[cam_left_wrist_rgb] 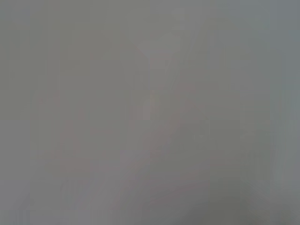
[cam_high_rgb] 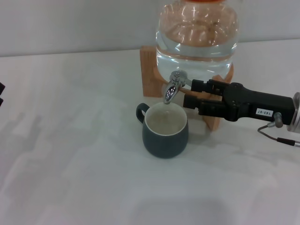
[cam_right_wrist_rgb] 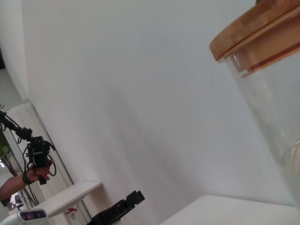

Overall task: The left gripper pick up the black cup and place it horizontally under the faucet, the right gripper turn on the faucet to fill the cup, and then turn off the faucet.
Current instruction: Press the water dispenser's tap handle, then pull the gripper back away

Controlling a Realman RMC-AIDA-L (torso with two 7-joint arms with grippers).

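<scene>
The black cup (cam_high_rgb: 165, 129) stands upright on the white table, its cream inside facing up and its handle pointing to the back left. It sits right under the chrome faucet (cam_high_rgb: 172, 89) on the clear water jar (cam_high_rgb: 197, 33). My right gripper (cam_high_rgb: 191, 93) reaches in from the right, its jaws apart, one above the other, right next to the faucet's lever side. Only a black tip of my left gripper (cam_high_rgb: 1, 93) shows at the far left edge, well away from the cup; it also shows far off in the right wrist view (cam_right_wrist_rgb: 119, 208). The left wrist view shows only blurred grey.
The jar rests on a wooden stand (cam_high_rgb: 151, 70) against the back wall. A thin cable (cam_high_rgb: 274, 138) hangs under the right arm. The jar's wooden lid (cam_right_wrist_rgb: 255, 35) fills the right wrist view's corner. The white table (cam_high_rgb: 70, 154) stretches left and in front of the cup.
</scene>
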